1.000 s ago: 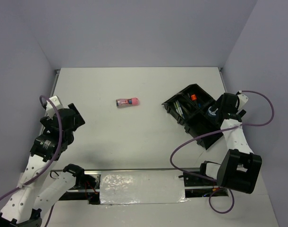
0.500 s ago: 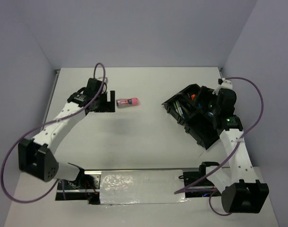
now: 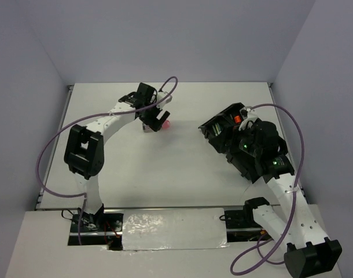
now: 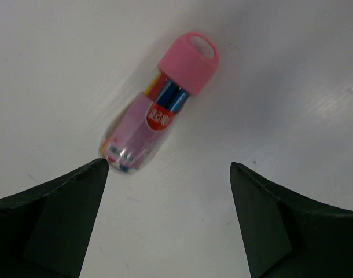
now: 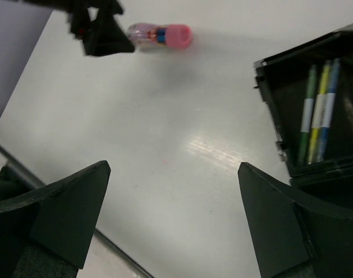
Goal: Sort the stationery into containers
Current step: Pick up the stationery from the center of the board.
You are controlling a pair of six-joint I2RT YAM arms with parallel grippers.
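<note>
A: Where's the pink-capped tube (image 4: pixel 159 119)?
B: Lying on the table (image 4: pixel 292 75), at twelve o'clock from the left gripper (image 4: pixel 168 168), whose jaws are spread wide and hold nothing.
A: And the right gripper (image 5: pixel 174 168)?
B: Wide apart too, empty. The organiser tray (image 5: pixel 269 87) is at its two o'clock, with pens (image 5: pixel 319 110) inside.

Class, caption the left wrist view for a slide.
Open left pincer hovers by a pink-capped tube lying on the white table.

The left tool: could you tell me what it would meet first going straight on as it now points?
Probably the pink tube, lying on the table just ahead of the left tool; depth is unclear.
</note>
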